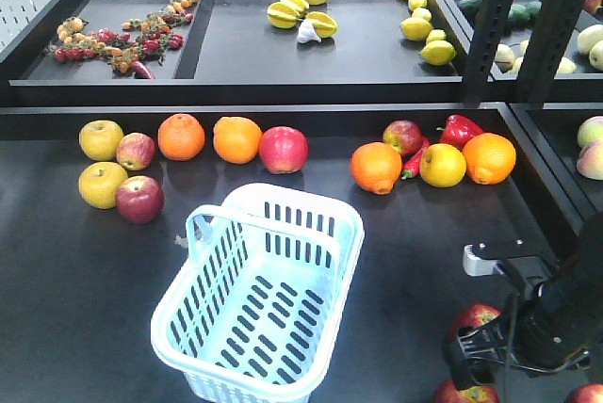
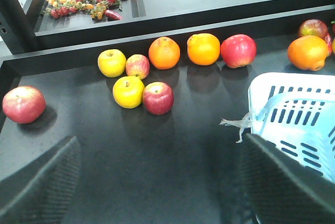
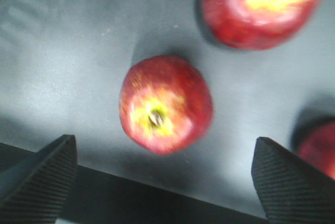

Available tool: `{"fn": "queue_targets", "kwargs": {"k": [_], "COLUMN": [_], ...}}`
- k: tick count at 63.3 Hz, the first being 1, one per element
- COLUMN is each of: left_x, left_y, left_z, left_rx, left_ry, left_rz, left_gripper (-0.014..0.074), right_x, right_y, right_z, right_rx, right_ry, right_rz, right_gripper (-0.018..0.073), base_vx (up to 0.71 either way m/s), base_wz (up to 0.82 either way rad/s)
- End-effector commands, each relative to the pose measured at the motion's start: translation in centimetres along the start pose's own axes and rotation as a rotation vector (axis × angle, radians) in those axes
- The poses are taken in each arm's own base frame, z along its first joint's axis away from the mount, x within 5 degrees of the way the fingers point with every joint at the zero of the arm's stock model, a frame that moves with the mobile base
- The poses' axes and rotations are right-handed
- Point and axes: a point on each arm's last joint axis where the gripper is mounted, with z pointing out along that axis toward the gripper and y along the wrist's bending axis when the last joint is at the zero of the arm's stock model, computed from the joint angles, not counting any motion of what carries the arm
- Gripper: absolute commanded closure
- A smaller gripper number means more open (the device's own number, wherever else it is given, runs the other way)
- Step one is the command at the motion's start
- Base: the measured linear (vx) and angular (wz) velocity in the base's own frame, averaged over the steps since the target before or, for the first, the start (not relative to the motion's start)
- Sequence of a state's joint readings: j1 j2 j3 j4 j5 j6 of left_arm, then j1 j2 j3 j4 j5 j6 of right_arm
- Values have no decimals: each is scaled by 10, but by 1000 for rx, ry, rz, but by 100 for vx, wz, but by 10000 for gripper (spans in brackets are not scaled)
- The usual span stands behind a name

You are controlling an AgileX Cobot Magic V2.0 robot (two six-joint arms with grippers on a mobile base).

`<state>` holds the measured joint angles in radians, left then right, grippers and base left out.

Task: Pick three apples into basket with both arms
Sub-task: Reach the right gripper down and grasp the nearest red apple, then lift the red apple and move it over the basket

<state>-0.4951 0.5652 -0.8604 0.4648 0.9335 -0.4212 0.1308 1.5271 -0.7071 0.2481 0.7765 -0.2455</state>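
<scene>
We are at the near right corner of the surface [image 1: 75, 328], and the right gripper [image 3: 162, 143] hangs spread wide above a red apple [image 3: 165, 103] — nothing pinched, fingers [image 3: 39, 182] well clear on both sides. That apple lies stem dimple up, its dark red skin showing a yellowish blush round the stem, a little blurred. Just near of it runs a dark band; we cannot tell if that is the surface's edge. A second apple [image 3: 261, 7] sits farther off and a third apple [image 3: 320, 150] is at the right border, both apart from the first, so there is room around it.

The left gripper [image 2: 162, 140] is spread too and holds nothing, over bare surface just left of the basket [image 1: 306, 224]. The basket stands near centre, pale blue, slotted and empty, with its handle [image 1: 268, 231] across the opening and a small tag [image 2: 238, 125] at its left rim. Left of it the surface is open; a lone apple [image 2: 23, 103] lies out by the left edge. Along the far lip [image 1: 283, 111] runs the fruit row — oranges [image 1: 181, 137], a big red apple [image 1: 283, 149], a red pepper [image 1: 459, 128] — with a bare strip between row and basket.
</scene>
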Motion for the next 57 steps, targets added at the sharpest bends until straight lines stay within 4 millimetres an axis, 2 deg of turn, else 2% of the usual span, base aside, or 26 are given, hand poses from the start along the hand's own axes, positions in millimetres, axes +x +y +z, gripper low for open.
{"fn": "queue_targets", "kwargs": {"k": [1, 41, 57], "left_x": [-12, -12, -12], "left_y": [0, 0, 0], "left_z": [-5, -5, -5], "left_rx": [12, 12, 12], "left_ry": [-82, -82, -82], "left_rz": [-2, -2, -2], "left_gripper": [11, 11, 11], "right_x": [-9, -16, -20], "right_y": [1, -11, -13], "right_z": [-2, 59, 71], "right_rx": [-7, -15, -13], "right_ry": [-43, 100, 82], "right_rz": [-12, 28, 62], "right_gripper": [-74, -62, -10], "base_vx": [0, 0, 0], "base_wz": [0, 0, 0]}}
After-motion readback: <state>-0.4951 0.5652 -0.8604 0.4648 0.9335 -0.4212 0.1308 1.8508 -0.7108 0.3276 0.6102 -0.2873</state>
